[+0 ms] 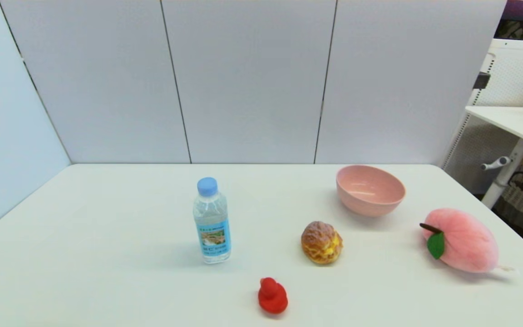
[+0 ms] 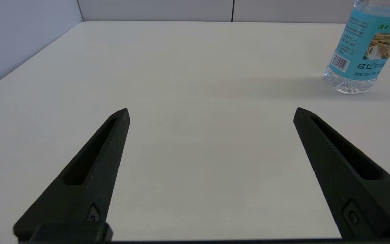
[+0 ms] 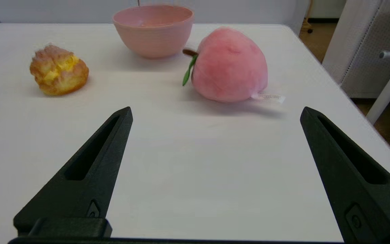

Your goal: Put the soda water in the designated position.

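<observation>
While both grippers gape, soda water (image 1: 212, 221) shows a barcoded blue label.

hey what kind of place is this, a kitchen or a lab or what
Probably a robot test lab, not a kitchen: a white table boxed in by plain grey panels, set with props like a plush peach, a red toy duck and a soda water bottle.

The left wrist view cuts off the soda water (image 2: 362, 47) above its label.
</observation>
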You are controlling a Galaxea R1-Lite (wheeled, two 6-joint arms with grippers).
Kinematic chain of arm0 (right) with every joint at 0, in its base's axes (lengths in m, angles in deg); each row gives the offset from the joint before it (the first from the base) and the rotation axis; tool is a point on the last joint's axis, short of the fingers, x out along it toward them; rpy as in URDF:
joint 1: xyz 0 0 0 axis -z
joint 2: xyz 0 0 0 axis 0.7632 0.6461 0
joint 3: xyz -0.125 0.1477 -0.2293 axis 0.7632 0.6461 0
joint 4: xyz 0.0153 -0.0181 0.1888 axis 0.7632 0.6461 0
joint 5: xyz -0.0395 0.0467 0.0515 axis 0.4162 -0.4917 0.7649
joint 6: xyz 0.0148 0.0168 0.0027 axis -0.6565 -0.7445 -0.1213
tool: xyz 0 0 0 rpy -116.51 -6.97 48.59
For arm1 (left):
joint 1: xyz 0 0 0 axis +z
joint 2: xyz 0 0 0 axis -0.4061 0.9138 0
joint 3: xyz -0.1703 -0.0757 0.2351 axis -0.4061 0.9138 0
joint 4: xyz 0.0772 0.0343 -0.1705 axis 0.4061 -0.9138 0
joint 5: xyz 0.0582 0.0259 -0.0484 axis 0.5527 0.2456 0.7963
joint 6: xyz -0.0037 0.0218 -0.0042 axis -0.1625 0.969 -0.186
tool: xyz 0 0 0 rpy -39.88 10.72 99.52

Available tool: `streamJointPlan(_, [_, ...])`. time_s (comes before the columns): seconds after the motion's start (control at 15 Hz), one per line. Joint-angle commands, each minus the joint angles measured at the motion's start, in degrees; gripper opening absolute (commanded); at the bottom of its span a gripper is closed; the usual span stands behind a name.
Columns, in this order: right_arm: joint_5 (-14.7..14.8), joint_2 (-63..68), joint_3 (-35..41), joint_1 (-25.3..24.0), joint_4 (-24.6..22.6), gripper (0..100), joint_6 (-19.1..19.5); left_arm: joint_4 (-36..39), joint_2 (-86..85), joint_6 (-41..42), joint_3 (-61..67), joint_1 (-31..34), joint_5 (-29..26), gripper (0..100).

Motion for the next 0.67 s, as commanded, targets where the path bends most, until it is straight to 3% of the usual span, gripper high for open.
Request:
streamJointPlan(0.07, [-0.5,11.46,-10.78,-1.73,-0.55,100,0.81,0.02,0.07,0.0,0.0,0.0,-0.02,100])
streamJointPlan(0.47, [-0.42,35.46,-36.09,-2.79,0.15,100,1.52,0.02,0.07,0.09,0.0,0.0,-0.02,100])
streamJointPlan(0.67, [-0.94,46.44,-46.99,-5.86,0.33,100,2.31,0.02,0.07,0.09,0.0,0.0,-0.02,100])
